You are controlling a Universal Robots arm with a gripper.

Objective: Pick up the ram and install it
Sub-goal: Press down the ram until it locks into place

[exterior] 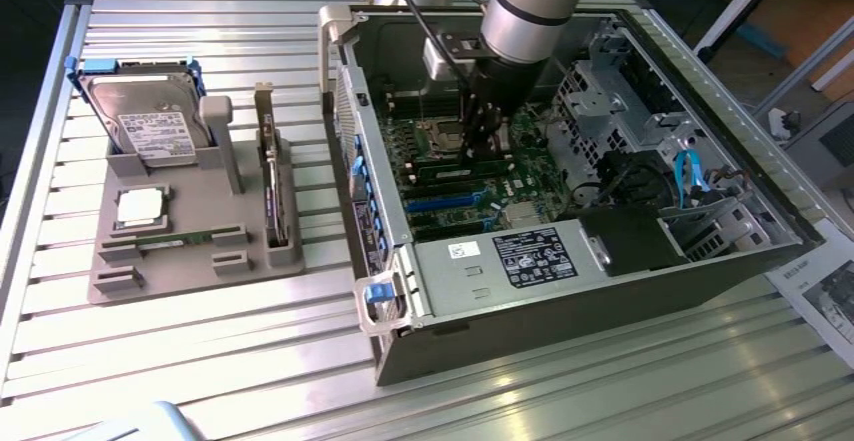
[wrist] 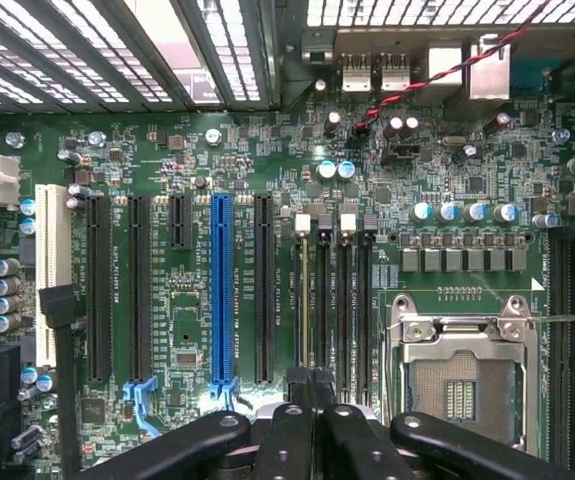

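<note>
Your black two-finger gripper [wrist: 312, 385] is shut, fingertips pressed together with nothing visibly clamped between them, down inside the open computer case just beside the square silver processor socket [wrist: 464, 370]. The ram [wrist: 304, 300], that long thin green circuit-board stick, looks to me like the pale line sitting edge-on in the memory slot furthest from the socket, though I can't be sure it's seated. I'd guess it's light and stiff but easy to crack or scratch. So grab it by the bare long edges or short ends, never the chips or contacts, and push evenly.
</note>
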